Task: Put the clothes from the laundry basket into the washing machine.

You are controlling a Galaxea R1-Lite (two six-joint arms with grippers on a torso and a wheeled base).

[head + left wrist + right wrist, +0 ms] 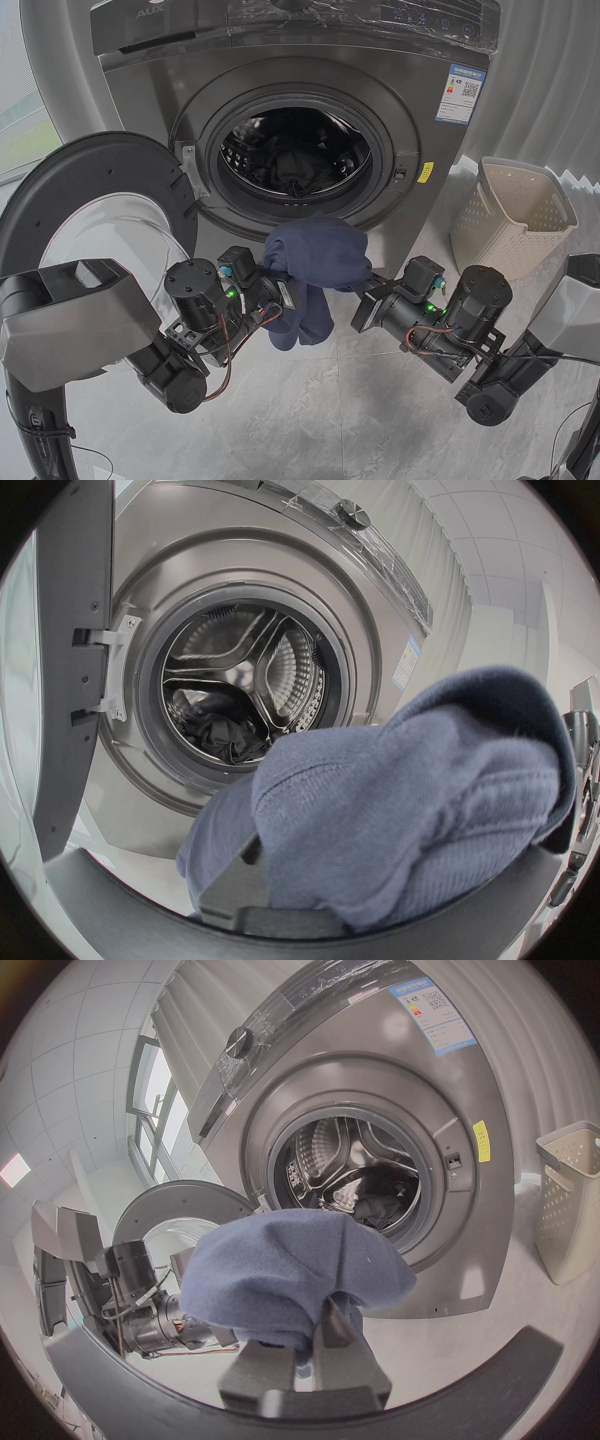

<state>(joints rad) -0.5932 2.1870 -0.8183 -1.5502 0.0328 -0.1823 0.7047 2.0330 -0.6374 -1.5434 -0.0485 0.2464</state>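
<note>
A blue garment [315, 253] is pinched by the right gripper [312, 1350] and by the left gripper [244, 874] before the open washing machine [294, 81]. Dark clothes [294, 165] are already loaded; this one is not.

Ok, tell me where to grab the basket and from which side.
Take the basket by the handle bar at its rim, on the washer side. It stands upright with an open top, so come from above, jaws across the bar; the perforated walls are broad and likely give no pinch. The right gripper is nearest, but is shut on the blue garment.
</note>
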